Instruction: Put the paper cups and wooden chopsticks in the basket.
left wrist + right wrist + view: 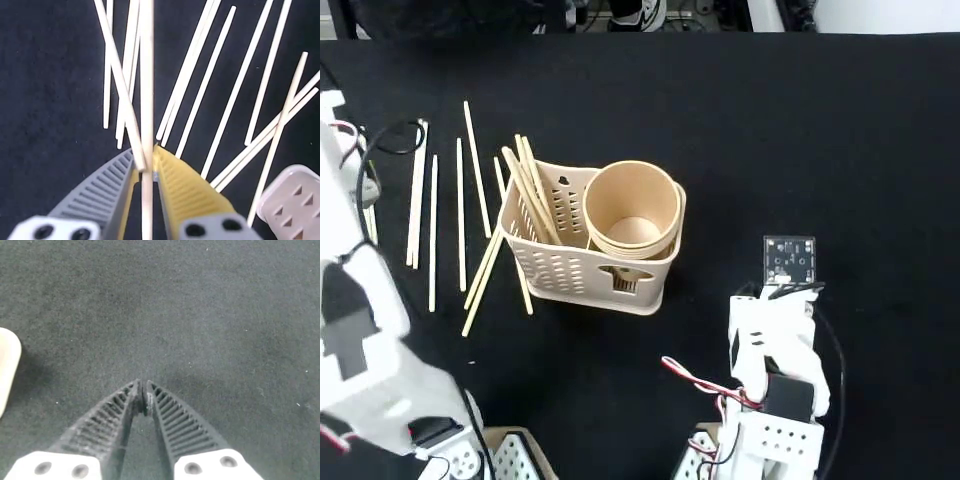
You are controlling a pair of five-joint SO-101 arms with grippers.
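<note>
Pale wooden chopsticks: loose by left edge of black bench
Left end effector: pinching two wooden chopsticks
Right end effector: closed, empty

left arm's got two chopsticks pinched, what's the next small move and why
Probably lift the left gripper slightly: it is shut on two chopsticks amid loose chopsticks, and raising it clear of them should come before swinging to the basket.

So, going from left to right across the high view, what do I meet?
White left arm, loose wooden chopsticks, white perforated plastic basket holding stacked tan paper cups, white right arm.
</note>
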